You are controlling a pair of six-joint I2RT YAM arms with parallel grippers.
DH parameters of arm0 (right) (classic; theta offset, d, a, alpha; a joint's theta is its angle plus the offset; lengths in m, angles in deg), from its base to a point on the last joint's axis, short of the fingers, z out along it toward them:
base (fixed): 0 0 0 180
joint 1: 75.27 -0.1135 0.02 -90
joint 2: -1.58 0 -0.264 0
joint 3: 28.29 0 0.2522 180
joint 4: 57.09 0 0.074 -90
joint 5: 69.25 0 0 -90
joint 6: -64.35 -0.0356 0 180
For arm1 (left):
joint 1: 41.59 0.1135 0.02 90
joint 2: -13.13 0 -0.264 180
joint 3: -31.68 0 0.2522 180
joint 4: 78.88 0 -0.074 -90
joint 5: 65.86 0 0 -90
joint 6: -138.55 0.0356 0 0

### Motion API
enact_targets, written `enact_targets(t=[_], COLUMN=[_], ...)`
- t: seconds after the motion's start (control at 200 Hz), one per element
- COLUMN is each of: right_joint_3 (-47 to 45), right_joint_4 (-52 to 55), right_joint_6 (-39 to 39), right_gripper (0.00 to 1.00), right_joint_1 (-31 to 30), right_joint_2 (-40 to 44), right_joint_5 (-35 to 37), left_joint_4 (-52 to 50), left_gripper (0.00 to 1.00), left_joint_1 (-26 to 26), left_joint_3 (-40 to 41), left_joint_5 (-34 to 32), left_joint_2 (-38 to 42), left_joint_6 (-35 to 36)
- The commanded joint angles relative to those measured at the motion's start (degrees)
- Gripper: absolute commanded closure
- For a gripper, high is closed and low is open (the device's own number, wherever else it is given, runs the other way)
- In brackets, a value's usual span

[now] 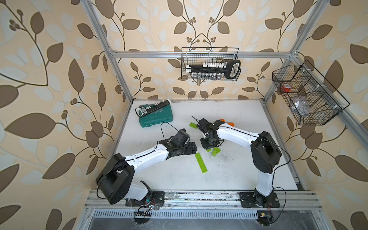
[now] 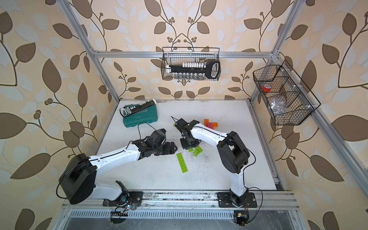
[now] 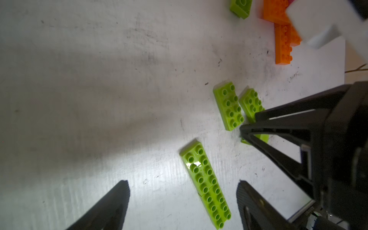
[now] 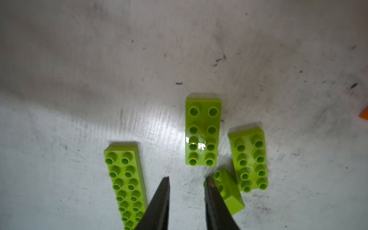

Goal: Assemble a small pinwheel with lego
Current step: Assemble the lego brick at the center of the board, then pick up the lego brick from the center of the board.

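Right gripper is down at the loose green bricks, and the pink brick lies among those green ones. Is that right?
Not quite: the pink brick sits among the orange bricks, well apart from the loose green bricks, as a top view shows. The right gripper is indeed down at those.

Overhead stereo, close downward wrists, shared green bricks [image 3: 228,106]
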Motion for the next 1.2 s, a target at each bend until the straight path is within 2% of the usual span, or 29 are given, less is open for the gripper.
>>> enact_targets(t=[0.0, 0.215, 0.57, 1.195], right_joint_3=[3.28, 5.46, 6.7, 6.64], right_joint_4=[2.53, 3.5, 3.23, 3.53], right_joint_6=[1.65, 2.19, 2.44, 2.74], right_gripper=[0.72, 0.75, 0.83, 0.91], right_joint_1=[1.24, 1.53, 1.78, 1.82], right_joint_2=[-2.46, -5.15, -7.56, -9.94], right_joint_5=[-0.55, 0.86, -0.86, -1.16], left_joint_4=[6.2, 5.38, 6.52, 5.99], left_gripper=[0.14, 0.13, 0.12, 0.12], left_joint_1=[1.55, 2.8, 6.52, 7.13], left_joint_3=[-1.94, -0.4, 2.21, 3.18], left_joint_5=[5.87, 5.79, 8.25, 8.17], left_joint_2=[-0.8, 0.32, 2.79, 3.67], left_joint_6=[-0.97, -0.61, -1.23, -0.87])
